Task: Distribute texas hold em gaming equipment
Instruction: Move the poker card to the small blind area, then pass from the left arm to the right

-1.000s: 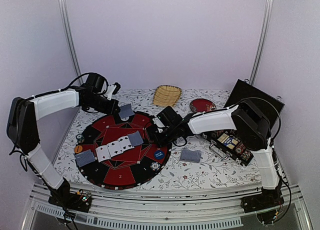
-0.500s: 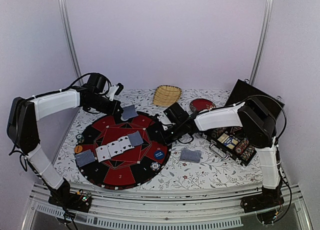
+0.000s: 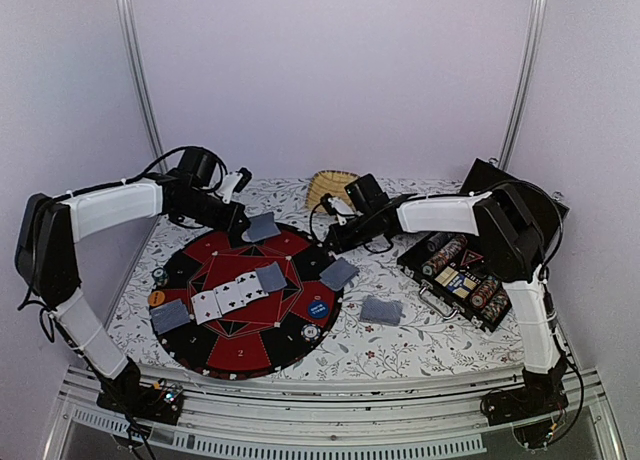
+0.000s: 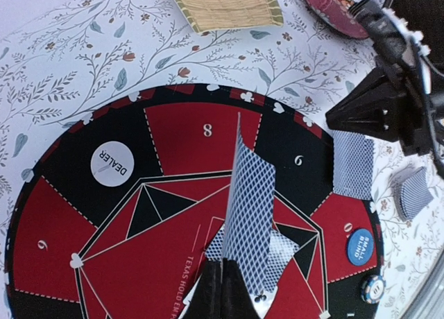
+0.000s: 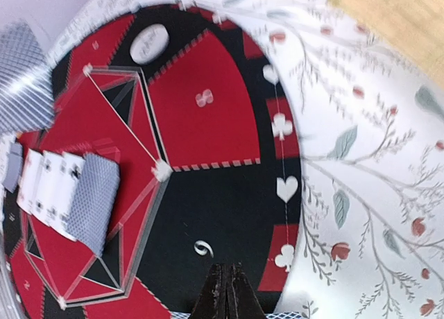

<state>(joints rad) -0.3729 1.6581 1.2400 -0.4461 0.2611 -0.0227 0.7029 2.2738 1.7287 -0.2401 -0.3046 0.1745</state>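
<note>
right end effector (image 5: pixel 225 272) withdrew | rectangular crosshatch-backed card (image 3: pixel 339 273) overlapping round mat (image 3: pixel 215 248)

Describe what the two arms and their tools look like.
Both the left arm and right arm have white-covered links between bulky black joints, with thin black cables looping alongside them. The left tool and right tool are black, each ending in two slim tapered fingers. No markings are legible.

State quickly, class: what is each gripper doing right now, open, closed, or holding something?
Left gripper: closed on a blue-backed playing card.
Right gripper: closed, with nothing between its fingers.
</note>
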